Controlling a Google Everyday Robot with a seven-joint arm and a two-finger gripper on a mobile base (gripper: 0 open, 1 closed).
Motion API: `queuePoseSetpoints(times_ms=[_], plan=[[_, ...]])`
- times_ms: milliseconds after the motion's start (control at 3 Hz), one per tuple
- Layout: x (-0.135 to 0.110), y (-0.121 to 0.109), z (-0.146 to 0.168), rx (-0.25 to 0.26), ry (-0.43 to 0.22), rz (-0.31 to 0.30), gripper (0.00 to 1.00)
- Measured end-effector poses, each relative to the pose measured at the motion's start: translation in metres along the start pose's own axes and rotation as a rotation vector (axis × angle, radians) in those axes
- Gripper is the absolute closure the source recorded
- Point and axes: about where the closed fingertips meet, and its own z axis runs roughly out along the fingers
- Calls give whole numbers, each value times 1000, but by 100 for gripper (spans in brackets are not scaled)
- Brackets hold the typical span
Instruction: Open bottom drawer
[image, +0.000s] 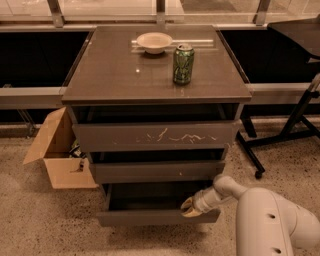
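The bottom drawer (150, 217) stands partway out, lowest of three, its dark tray showing; the tool (191, 207) sits at the front's top edge, right side, a place suited to pulling; whether it is clamped there I cannot tell; the can (183, 63) stands above on the worktop (110, 75)

arm (272, 222) cut off below, claw (190, 207) at front of bottom drawer (145, 218)

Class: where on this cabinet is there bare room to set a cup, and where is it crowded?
Bare: cabinet top left of the bowl and can, plus its front. Crowded: bottom drawer's right end, at the tool.
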Motion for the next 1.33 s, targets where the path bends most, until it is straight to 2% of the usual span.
queuePoseSetpoints(times_ms=[667, 1333], plan=[[0, 0, 0, 0, 0, 0, 41], [0, 6, 3, -8, -7, 0, 0]])
